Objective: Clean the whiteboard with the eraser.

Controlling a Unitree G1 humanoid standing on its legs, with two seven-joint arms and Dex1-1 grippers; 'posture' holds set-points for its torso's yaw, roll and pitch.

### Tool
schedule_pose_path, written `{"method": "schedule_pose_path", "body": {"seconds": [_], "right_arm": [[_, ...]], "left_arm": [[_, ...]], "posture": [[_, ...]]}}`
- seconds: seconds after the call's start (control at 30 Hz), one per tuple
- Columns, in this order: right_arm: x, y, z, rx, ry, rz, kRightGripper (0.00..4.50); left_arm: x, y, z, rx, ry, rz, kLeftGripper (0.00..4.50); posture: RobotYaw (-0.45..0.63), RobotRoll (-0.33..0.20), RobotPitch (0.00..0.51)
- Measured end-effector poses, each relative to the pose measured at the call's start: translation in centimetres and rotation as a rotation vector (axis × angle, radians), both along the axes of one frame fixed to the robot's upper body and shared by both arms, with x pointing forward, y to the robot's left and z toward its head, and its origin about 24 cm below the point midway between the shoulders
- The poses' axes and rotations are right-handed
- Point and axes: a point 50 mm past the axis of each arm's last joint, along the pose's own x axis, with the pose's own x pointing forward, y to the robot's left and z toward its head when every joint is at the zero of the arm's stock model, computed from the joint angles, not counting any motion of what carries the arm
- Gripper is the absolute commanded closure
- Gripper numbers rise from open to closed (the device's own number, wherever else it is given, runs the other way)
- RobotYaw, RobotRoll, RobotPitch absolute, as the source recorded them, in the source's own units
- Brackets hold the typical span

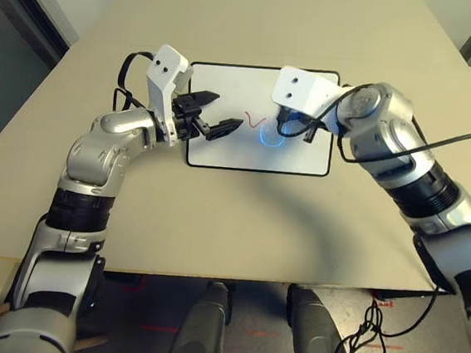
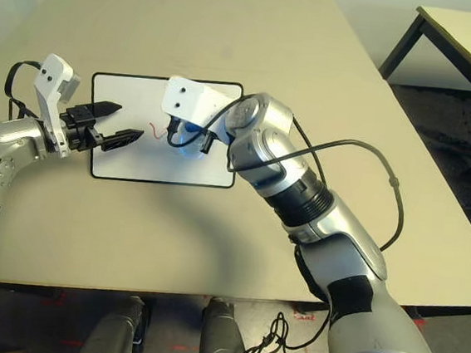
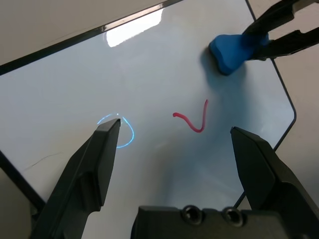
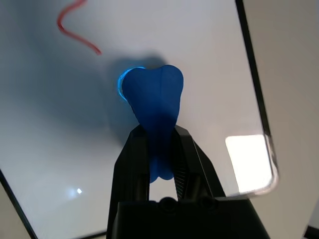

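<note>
From the head view, my whiteboard [image 1: 262, 121] lies flat in the middle of the table [image 1: 240, 219]. My left gripper [image 1: 211, 113] hangs over its left side, fingers wide apart.

From the left wrist, one red squiggle [image 3: 192, 119] is left.

From the right wrist, my right gripper [image 4: 162, 149] pinches the blue eraser [image 4: 154, 102] at its thin waist. It looks light and a bit soft, so I think the waist is the best place to hold.
</note>
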Motion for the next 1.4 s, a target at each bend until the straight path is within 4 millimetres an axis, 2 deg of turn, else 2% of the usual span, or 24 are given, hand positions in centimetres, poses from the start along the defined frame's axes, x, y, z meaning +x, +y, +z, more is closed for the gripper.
{"method": "schedule_pose_path", "body": {"seconds": [0.13,0.27,0.43,0.57,0.77,0.9,1.17,1.27,1.4], "right_arm": [[-0.5,0.7,-0.7,-0.002,0.026,0.032,3.93],[-1.5,1.9,-2.7,-0.033,0.084,0.093,3.93],[-1.7,2.1,-3.5,-0.056,0.115,0.106,3.93],[-1.1,2.5,-3.1,-0.054,0.113,0.106,3.93],[0.5,2.1,-0.4,0.0,0.018,0.036,3.93],[0.1,2.4,-0.8,0.005,0.028,0.06,3.93],[-2.2,3.1,-4.4,-0.068,0.145,0.153,3.93],[-1.9,3.1,-4.3,-0.072,0.147,0.145,3.93],[-0.4,3.6,-2.1,-0.034,0.076,0.099,3.93]], "left_arm": [[-0.1,0.4,-0.2,0.014,0.013,0.009,0.0],[-0.3,0.6,-0.1,0.028,0.017,0.009,0.0],[-0.4,0.7,-0.1,0.033,0.022,0.01,0.0],[-0.6,0.6,-0.1,0.034,0.023,0.008,0.0],[-0.8,0.5,-0.2,0.035,0.025,0.003,0.0],[-0.8,0.5,-0.3,0.032,0.03,0.006,0.0],[-0.9,0.5,-0.4,0.023,0.042,0.002,0.0],[-0.9,0.4,-0.4,0.022,0.042,0.001,0.0],[-1.0,0.4,-0.5,0.022,0.045,-0.001,0.0]], "posture": [[0.0,0.0,0.18],[0.01,0.0,0.182],[0.02,0.0,0.184],[0.02,0.0,0.185],[0.01,0.0,0.19],[0.02,0.0,0.191],[0.02,0.0,0.189],[0.02,0.0,0.188],[0.02,0.0,0.187]]}}
